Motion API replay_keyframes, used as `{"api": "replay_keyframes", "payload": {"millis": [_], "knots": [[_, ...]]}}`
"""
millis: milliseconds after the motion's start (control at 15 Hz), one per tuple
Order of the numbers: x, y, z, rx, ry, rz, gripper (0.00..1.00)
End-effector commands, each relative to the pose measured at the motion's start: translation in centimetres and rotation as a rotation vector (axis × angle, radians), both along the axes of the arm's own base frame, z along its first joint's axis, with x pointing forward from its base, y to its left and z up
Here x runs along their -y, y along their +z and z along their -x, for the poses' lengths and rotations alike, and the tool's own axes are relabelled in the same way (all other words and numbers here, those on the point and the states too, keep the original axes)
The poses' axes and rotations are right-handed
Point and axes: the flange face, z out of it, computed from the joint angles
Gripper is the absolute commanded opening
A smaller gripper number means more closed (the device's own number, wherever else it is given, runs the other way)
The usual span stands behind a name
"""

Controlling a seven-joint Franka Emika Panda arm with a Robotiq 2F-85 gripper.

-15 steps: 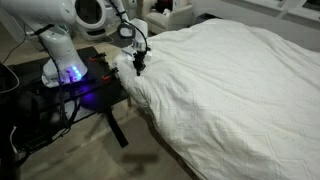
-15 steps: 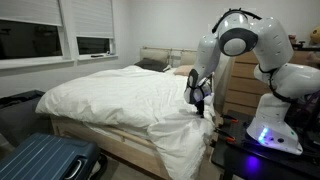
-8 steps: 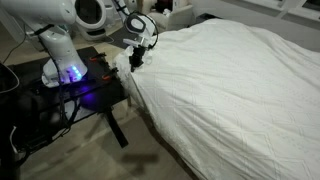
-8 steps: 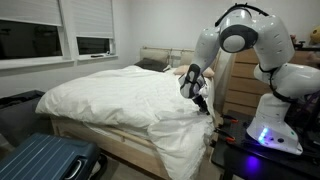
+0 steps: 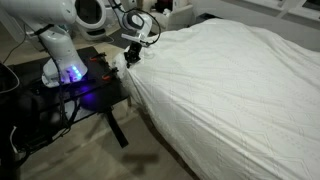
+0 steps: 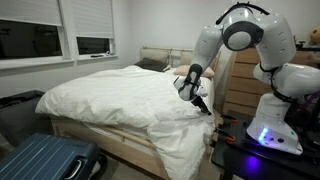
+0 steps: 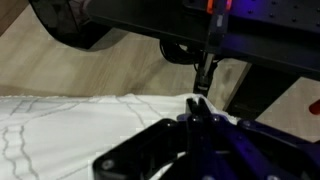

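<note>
A white duvet (image 5: 230, 85) covers the bed and shows in both exterior views, its side hanging down over the edge (image 6: 175, 140). My gripper (image 5: 131, 57) is at the duvet's corner on the robot's side of the bed, and it also shows from the other side of the room (image 6: 205, 106). In the wrist view the black fingers (image 7: 197, 103) are pressed together with the edge of the white cloth (image 7: 70, 130) pinched at their tips. The cloth rises slightly towards the grip.
The robot's base stands on a black table (image 5: 95, 80) close beside the bed. A wooden dresser (image 6: 238, 85) is behind the arm. A blue suitcase (image 6: 45, 160) lies on the floor at the bed's foot. Pillows (image 6: 155, 64) rest against the headboard.
The gripper has risen and moved towards the robot's table, staying shut and drawing the duvet's corner along with it.
</note>
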Motion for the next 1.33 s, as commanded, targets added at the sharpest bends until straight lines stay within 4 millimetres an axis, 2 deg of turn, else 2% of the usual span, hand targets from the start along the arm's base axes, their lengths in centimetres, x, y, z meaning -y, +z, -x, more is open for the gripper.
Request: {"api": "replay_keyframes", "payload": {"millis": [0, 267, 400, 533, 733, 1000, 1133, 1200, 1267], "knots": [[-1.6, 2.1, 4.4, -0.171, 0.03, -0.026, 0.0], [2.3, 4.6, 7.3, -0.133, -0.009, 0.077, 0.0], [3.5, 6.0, 8.5, -0.124, -0.03, 0.094, 0.0], [4.3, 7.8, 8.8, -0.13, -0.028, 0.084, 0.0], [4.2, 9.6, 8.5, -0.116, -0.017, 0.094, 0.0], [3.1, 10.5, 7.9, -0.05, -0.044, 0.13, 0.0], [2.1, 10.5, 6.9, -0.02, -0.076, 0.137, 0.0], [3.1, 10.7, 4.2, 0.083, 0.018, 0.137, 0.02], [3.0, 10.7, 4.2, 0.089, 0.009, 0.142, 0.02]]}}
